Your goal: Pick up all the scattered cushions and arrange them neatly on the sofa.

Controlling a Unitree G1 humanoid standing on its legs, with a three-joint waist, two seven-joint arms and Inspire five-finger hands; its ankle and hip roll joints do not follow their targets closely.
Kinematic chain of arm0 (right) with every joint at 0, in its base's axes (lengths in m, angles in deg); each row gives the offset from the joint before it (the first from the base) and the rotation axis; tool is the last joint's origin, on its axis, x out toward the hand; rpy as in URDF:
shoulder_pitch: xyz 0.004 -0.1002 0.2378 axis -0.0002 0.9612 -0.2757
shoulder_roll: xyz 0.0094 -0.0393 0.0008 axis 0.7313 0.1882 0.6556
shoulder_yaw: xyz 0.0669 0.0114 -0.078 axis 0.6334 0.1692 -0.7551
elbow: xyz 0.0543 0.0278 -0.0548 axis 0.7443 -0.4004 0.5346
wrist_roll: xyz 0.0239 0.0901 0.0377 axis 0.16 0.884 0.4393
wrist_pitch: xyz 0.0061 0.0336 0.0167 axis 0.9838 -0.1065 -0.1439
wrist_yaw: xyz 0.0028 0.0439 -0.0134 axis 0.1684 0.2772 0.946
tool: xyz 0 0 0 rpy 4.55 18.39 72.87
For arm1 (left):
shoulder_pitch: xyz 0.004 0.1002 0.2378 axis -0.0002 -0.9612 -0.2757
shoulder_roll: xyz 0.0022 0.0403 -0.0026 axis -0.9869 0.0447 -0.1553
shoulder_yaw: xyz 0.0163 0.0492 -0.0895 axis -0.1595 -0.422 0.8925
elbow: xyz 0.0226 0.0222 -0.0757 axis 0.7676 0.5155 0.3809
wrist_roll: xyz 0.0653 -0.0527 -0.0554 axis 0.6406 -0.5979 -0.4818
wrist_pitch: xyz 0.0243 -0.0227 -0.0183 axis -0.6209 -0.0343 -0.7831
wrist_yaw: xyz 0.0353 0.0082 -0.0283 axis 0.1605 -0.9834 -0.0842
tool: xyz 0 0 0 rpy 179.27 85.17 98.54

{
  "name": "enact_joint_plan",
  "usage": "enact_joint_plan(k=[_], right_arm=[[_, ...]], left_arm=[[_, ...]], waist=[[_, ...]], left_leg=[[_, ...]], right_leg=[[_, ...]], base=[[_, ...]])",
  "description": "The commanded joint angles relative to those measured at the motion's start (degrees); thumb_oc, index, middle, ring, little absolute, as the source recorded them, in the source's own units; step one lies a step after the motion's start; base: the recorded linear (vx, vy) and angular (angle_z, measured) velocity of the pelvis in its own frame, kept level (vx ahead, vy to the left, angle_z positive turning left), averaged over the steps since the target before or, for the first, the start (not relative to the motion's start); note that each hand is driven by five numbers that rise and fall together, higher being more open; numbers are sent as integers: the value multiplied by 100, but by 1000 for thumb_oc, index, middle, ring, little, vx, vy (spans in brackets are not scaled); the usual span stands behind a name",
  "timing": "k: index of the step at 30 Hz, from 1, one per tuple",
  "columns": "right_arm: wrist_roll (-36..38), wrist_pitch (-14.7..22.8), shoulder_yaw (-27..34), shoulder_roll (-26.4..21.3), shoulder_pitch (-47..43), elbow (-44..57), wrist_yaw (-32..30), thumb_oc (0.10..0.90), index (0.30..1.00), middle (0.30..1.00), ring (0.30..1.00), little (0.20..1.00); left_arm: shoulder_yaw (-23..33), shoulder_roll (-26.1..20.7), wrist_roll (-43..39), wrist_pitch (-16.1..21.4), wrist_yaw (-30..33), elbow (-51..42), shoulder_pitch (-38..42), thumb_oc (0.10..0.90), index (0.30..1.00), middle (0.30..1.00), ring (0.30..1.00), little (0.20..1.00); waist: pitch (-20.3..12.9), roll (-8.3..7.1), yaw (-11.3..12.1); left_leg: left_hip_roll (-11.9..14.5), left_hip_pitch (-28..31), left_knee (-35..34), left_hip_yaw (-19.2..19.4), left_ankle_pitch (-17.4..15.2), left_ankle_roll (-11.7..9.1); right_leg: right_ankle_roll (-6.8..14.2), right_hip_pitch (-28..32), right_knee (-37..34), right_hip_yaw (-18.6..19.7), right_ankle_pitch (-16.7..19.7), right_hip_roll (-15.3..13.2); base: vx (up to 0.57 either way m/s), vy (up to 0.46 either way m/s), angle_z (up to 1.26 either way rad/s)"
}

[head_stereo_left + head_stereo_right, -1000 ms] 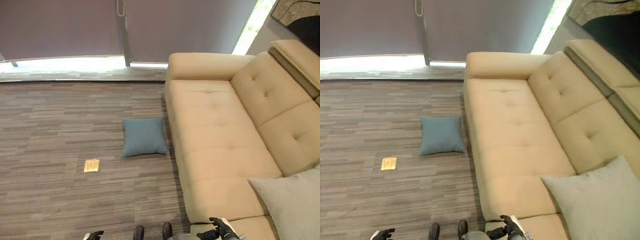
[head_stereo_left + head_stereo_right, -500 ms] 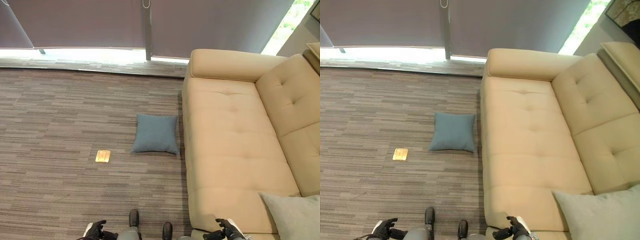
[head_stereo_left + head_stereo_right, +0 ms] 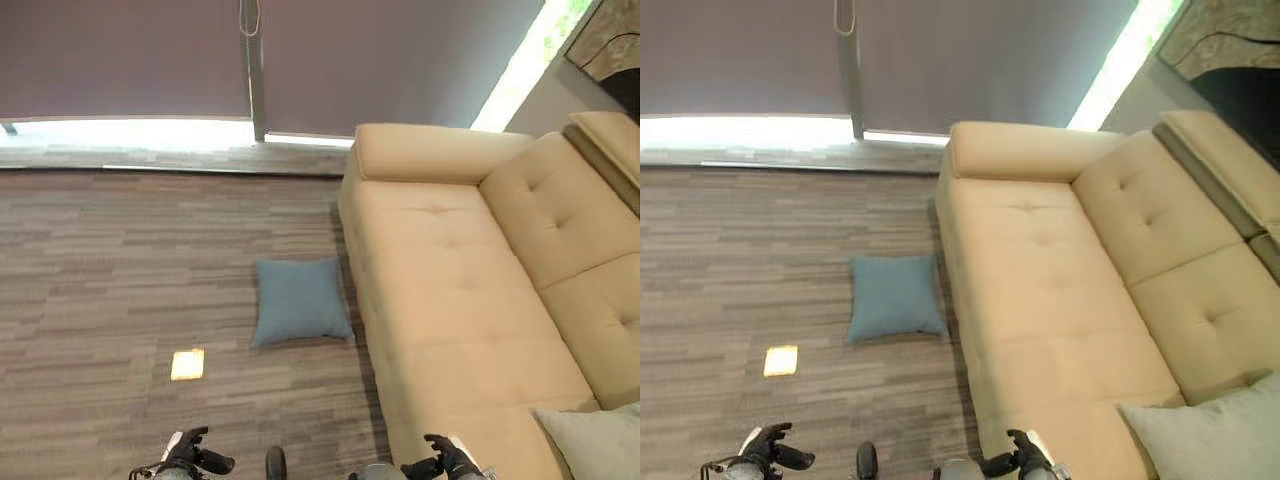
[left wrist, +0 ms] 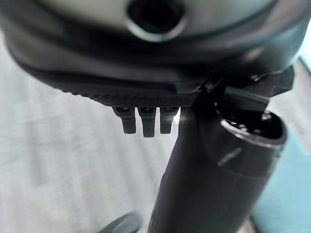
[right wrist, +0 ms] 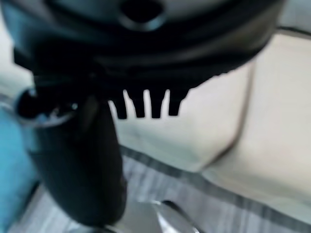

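The sofa runs away from the robot on its right, a grey cushion already on its near end. The blue cushion lies on the carpet just beside the sofa's front, ahead and between both hands. Left hand and right hand hang relaxed, holding nothing, about equally near

A square blue-grey fabric cushion lies flat on the carpet just beside the front edge of the long beige tufted sofa, about midway along it. A pale grey fabric cushion leans on the sofa's seat at its near end.
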Motion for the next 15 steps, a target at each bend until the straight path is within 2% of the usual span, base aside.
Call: enact_joint_plan(k=[1,3,5,6,7,8,10,11,12,13,14,15], right_arm=[[-77,18,-220,-124,-29,19,-22,800,900,900,900,900],[-172,-13,-229,-174,-55,9,-9,800,900,900,900,900],[-208,-26,-241,-191,-57,3,9,800,900,900,900,900],[-199,-21,-234,-212,27,-29,-3,800,900,900,900,900],[-199,-21,-233,-209,26,-29,-3,800,900,900,900,900],[-180,-17,-215,-240,134,-65,5,800,900,900,900,900],[-173,-34,-201,-241,190,-113,-1,800,900,900,900,900],[-149,-37,-165,-257,244,-147,-23,800,900,900,900,900],[-150,-37,-165,-255,243,-147,-23,800,900,900,900,900],[-147,-34,-149,-262,253,-151,-15,800,900,900,900,900],[-111,-32,-133,-294,220,-133,-36,800,900,900,900,900],[-111,-32,-134,-293,221,-133,-36,800,900,900,900,900]], left_arm=[[111,3,-81,58,23,113,-269,800,900,900,900,900],[160,31,-44,41,32,231,-256,800,900,900,900,900],[167,43,-41,47,20,255,-243,800,900,900,900,900],[147,74,29,77,-3,261,-233,800,900,900,900,900],[148,71,29,77,-3,261,-232,800,900,900,900,900],[119,117,93,77,-21,256,-282,800,900,900,900,900],[99,143,128,69,-38,279,-309,800,900,900,900,900],[30,211,147,61,-51,268,-328,800,900,900,900,900],[30,208,147,61,-51,268,-327,800,900,900,900,900],[-5,242,161,65,-80,232,-343,800,900,900,900,900],[-45,250,102,61,-83,127,-324,800,900,900,900,900],[-45,249,102,61,-83,127,-324,800,900,900,900,900]], waist=[[-168,-27,-63],[-142,-81,-167],[-131,-90,-203],[-149,-111,-258],[-157,-122,-264],[-229,-112,-304],[-299,-99,-326],[-372,-25,-376],[-384,-37,-385],[-394,-8,-394],[-368,-75,-406],[-373,-76,-409]], left_leg=[[48,-305,490,-226,-716,-220],[-92,21,468,-230,-927,-230],[-121,108,480,-257,-990,-237],[-190,296,537,-324,-1185,-236],[-200,280,536,-327,-1171,-234],[-216,390,679,-392,-1345,-246],[-201,450,740,-418,-1418,-277],[-103,505,982,-387,-1417,-430],[-116,486,978,-393,-1399,-428],[-50,461,1232,-347,-1300,-551],[66,73,2194,-256,-914,-770],[65,68,2193,-258,-911,-769]], right_leg=[[-54,-10,-1377,-407,972,238],[56,-299,-2142,-713,1317,363],[81,-343,-2300,-780,1360,386],[67,-199,-2506,-635,1323,495],[67,-209,-2516,-636,1335,485],[-53,-106,-2444,-442,1325,573],[-101,-79,-2399,-443,1294,567],[-201,100,-2427,-477,1203,616],[-200,86,-2435,-481,1215,602],[-244,216,-2458,-487,1154,656],[-334,403,-2534,-478,1111,654],[-334,398,-2534,-480,1111,652]], base=[[296,29,-52],[351,19,-58],[308,-3,-31],[221,-21,3],[451,-42,30],[223,-23,48],[364,-64,44],[355,-78,12],[306,-85,-1],[195,-119,2],[201,-118,15],[155,-125,4]])
